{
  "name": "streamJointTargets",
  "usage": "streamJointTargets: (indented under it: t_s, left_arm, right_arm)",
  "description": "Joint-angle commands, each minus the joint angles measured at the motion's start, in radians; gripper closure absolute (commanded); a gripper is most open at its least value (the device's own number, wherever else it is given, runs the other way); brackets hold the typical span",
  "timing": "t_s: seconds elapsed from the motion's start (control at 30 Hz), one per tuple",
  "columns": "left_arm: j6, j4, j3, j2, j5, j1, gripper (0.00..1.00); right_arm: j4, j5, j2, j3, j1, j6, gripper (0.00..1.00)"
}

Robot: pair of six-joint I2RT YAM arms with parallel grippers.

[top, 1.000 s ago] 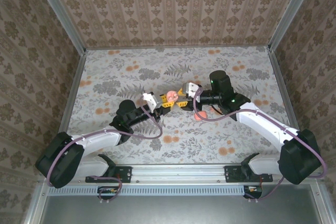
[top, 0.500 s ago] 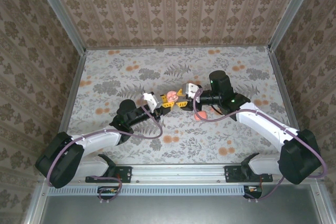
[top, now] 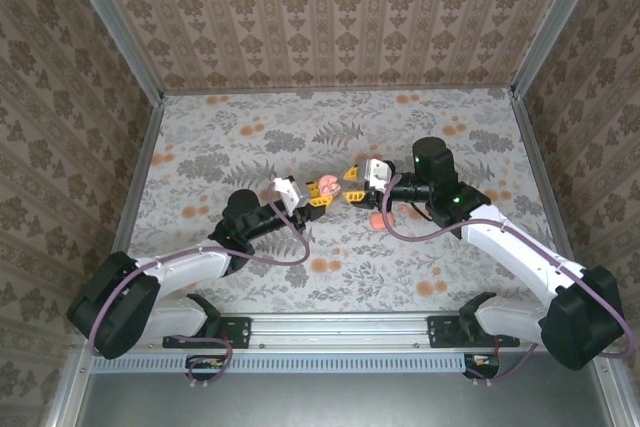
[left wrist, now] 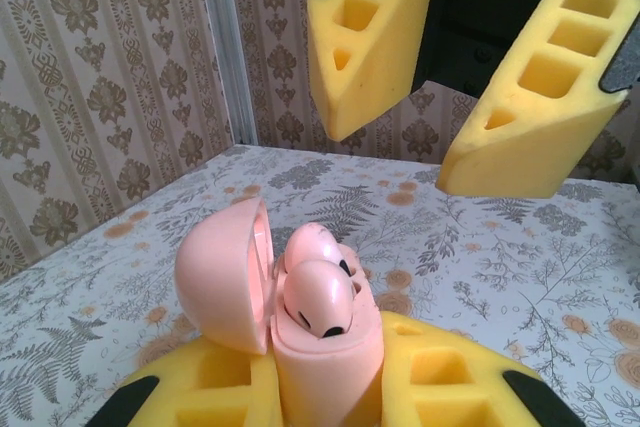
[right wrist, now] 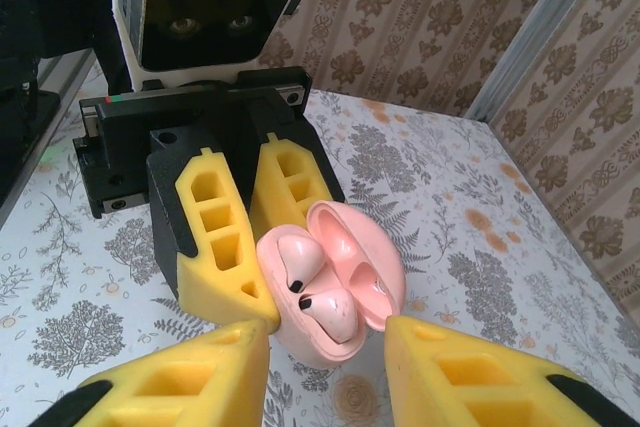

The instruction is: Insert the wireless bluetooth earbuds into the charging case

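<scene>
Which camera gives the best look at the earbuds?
Left wrist: the earbuds sit close and large in the open case, both tops visible. Right wrist shows both too, slightly smaller. In top external the case is a pink speck, and the earbuds are too small to tell.

Earbuds [left wrist: 316, 297], charging case [left wrist: 330, 362] salmon-pink; tool fingers [left wrist: 525, 117] yellow; table [top: 330, 137] grey-orange floral; walls [top: 330, 17] beige damask.

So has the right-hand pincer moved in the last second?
Yes. The right pincer has backed off rightward, away from the charging case, judged against the pink disc.
</scene>
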Motion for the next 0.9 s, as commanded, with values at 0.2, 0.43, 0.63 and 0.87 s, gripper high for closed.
streamJointTargets:
  t_s: [0.2,0.43,0.63,0.87]
  left_arm:
    - [0.010,0.012,0.034,-0.023,0.024,-0.007,0.85]
    - [0.013,0.007,0.033,-0.032,0.022,-0.006,0.85]
    - [0.014,0.007,0.031,-0.035,0.021,-0.008,0.86]
    - [0.014,-0.001,0.034,-0.042,0.024,-0.008,0.85]
  right_arm:
    - [-0.031,-0.011,0.040,0.048,0.023,-0.032,0.68]
    - [-0.038,-0.013,0.064,0.059,0.036,-0.045,0.71]
    - [-0.074,-0.009,0.089,0.074,0.055,-0.074,0.72]
    - [-0.101,0.014,0.097,0.086,0.068,-0.099,0.71]
